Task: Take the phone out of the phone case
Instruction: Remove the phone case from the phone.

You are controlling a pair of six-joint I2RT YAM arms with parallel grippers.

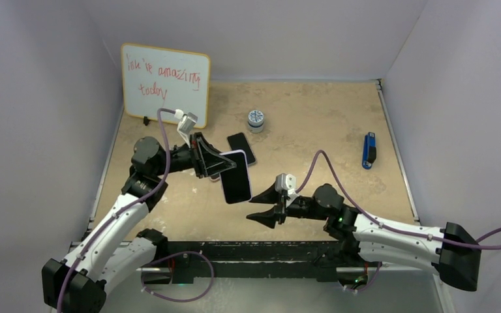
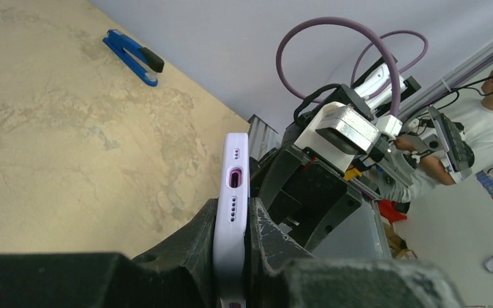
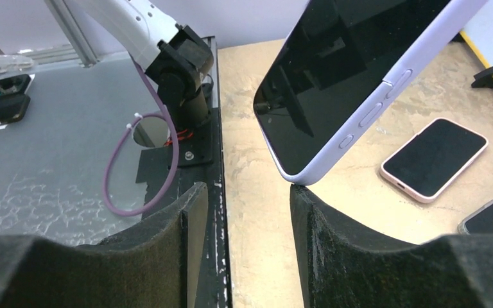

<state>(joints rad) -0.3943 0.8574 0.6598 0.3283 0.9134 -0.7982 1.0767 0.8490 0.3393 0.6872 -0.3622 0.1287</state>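
Note:
My left gripper (image 1: 214,163) is shut on a phone in a lilac case (image 1: 236,177) and holds it above the table, screen facing up and toward the right arm. In the left wrist view the case's bottom edge (image 2: 233,192), with its port and speaker holes, stands clamped between the two black fingers (image 2: 192,250). My right gripper (image 1: 256,208) is open and empty, just right of the phone's lower end. In the right wrist view the phone's dark screen (image 3: 340,70) hangs above the open jaws, and its lower corner sits right at the tip of one finger (image 3: 308,205).
A phone in a pink case (image 3: 434,158) and a black phone (image 1: 241,149) lie on the table behind the held phone. A whiteboard (image 1: 164,81) leans at the back left, a small round jar (image 1: 256,119) stands mid-back, and a blue stapler (image 1: 368,150) lies at the right.

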